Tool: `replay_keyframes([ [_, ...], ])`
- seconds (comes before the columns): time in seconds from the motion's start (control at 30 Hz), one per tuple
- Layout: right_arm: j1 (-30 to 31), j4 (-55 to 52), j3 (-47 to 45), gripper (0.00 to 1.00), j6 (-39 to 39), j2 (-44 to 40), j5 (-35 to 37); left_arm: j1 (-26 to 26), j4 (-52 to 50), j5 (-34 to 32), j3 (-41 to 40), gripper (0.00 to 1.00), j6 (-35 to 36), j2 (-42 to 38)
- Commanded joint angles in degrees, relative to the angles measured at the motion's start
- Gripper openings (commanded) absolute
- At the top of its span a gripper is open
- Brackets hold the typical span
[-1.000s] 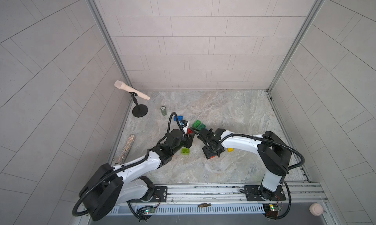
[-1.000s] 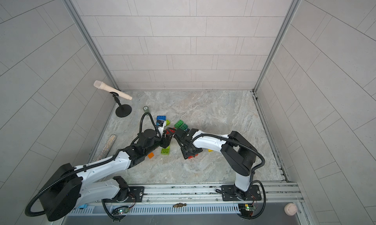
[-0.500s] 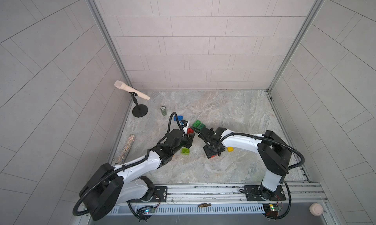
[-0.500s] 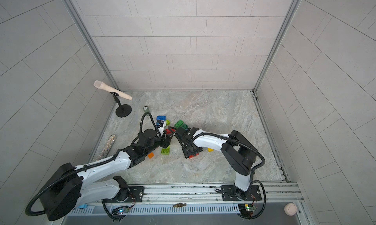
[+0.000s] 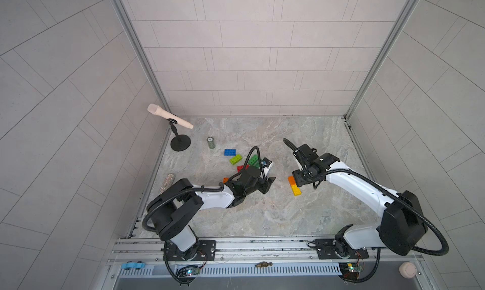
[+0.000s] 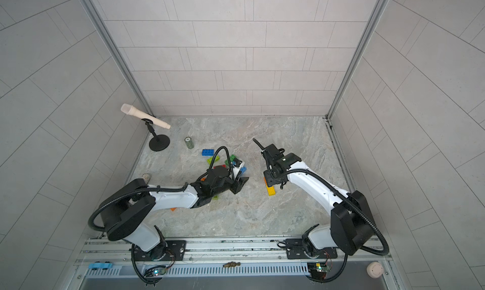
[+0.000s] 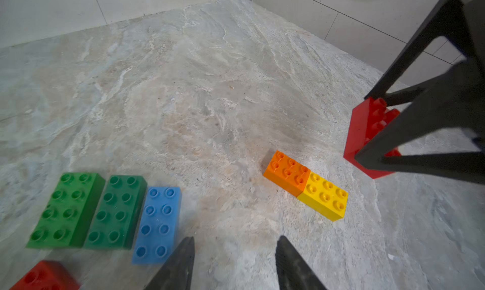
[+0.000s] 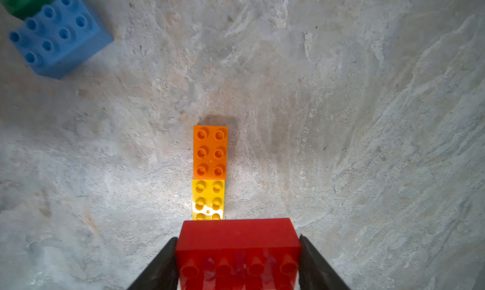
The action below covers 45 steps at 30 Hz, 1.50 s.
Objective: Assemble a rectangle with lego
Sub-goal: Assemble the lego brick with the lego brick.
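My right gripper (image 8: 237, 238) is shut on a red lego brick (image 8: 237, 245), gripped by its short ends with the studs turned sideways. It hangs just over the near end of a yellow brick (image 8: 208, 196) that lies end to end with an orange brick (image 8: 210, 151). In a top view this row (image 5: 294, 186) lies under the right gripper (image 5: 301, 179). My left gripper (image 7: 236, 240) is open with only bare floor between its fingers, beside a blue brick (image 7: 158, 223) and two green bricks (image 7: 115, 212). In a top view the left gripper (image 5: 267, 182) sits left of the row.
Loose blue (image 5: 230, 152), lime (image 5: 235, 159), green (image 5: 253, 160) and red (image 5: 242, 168) bricks lie behind the left arm. A small dark green cylinder (image 5: 210, 143) and a microphone stand (image 5: 180, 145) are at the back left. A glittery stick (image 5: 165, 183) lies by the left wall.
My right gripper has carried the red brick to the right, from the middle beside the left gripper to over the orange and yellow row. The left gripper has shifted right.
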Motion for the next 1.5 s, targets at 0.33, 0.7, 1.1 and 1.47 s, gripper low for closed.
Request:
replay_keyframes([
  [0.33, -2.1, 9.1, -2.2, 0.14, -2.7, 7.6, -4.9, -0.3, 4.2, 3.0, 5.1, 0.55, -1.5, 5.3],
  [0.7, -2.2, 8.3, -0.8, 0.13, -3.3, 10.3, -6.1, -0.4, 3.4, 3.2, 6.8, 0.55, -2.1, 7.1],
  [1.1, -3.2, 7.8, -0.1, 0.11, -3.4, 12.1, -6.1, -0.5, 3.3, 3.2, 6.7, 0.55, -1.8, 7.1],
  [1.47, -4.3, 6.7, -0.1, 0.09, -3.8, 14.3, -7.6, -0.4, 3.3, 3.3, 6.9, 0.55, -1.8, 7.1],
])
